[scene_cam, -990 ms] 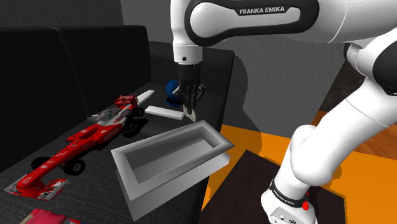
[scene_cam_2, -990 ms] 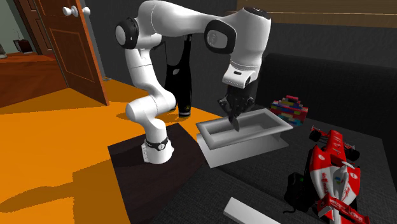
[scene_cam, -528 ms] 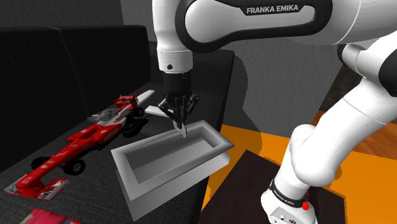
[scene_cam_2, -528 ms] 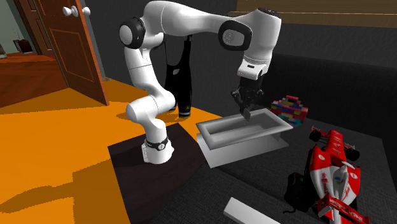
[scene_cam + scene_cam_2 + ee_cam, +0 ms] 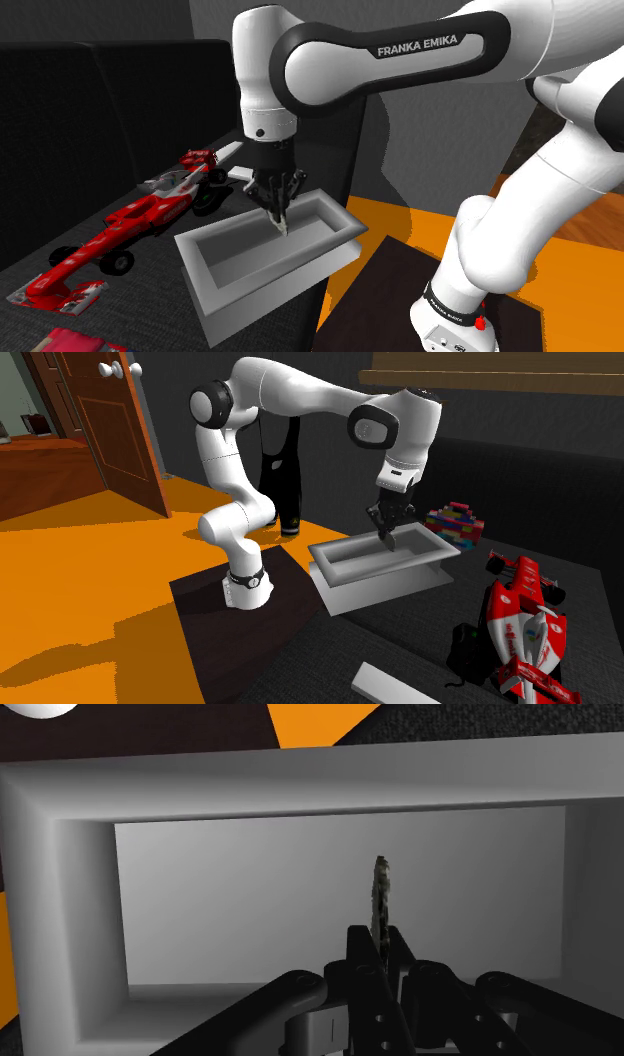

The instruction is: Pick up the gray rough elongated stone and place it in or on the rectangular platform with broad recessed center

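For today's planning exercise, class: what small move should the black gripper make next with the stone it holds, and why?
Probably lower a little, then open. The black two-finger gripper clasps the rough grey elongated stone over the recess of the grey rectangular tray, its tip seemingly not yet resting inside.

Dark sofa (image 5: 100, 100), glossy orange floor (image 5: 80, 582), brown panelled door (image 5: 110, 432) with pale knob (image 5: 118, 369), grey wall (image 5: 420, 145) beyond

PLACE: you're in a home, a living room | SEATING: dark sofa (image 5: 100, 110) | DOOR: brown panelled door (image 5: 110, 422) with knobs, second exterior view's far left | FLOOR: orange floor (image 5: 90, 602) | TOYS: red toy race car (image 5: 130, 218) and coloured bricks (image 5: 455, 519) on the cushions
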Controlling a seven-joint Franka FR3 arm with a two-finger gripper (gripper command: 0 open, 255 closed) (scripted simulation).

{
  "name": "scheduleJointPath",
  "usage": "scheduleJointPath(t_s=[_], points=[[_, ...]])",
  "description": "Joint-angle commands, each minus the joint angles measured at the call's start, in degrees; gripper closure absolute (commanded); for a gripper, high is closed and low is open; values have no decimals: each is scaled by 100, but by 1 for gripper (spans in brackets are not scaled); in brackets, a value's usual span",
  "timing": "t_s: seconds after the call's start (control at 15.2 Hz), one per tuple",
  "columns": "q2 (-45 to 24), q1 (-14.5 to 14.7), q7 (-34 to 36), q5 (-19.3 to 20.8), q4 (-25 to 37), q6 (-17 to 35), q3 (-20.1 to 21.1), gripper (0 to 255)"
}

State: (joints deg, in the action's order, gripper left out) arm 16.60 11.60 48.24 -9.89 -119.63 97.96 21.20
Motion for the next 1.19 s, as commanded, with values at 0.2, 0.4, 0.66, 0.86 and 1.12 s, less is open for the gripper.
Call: scheduleJointPath(t_s=[0.2,0.4,0.66,0.86,1.12], points=[[-24,16,-7,-17,-317,344,38,255],[-24,16,-7,-17,-317,344,38,255],[-24,17,-7,-17,-317,344,37,255],[-26,17,-4,-17,-311,340,38,0],[-29,5,0,-1,-122,154,18,0]])
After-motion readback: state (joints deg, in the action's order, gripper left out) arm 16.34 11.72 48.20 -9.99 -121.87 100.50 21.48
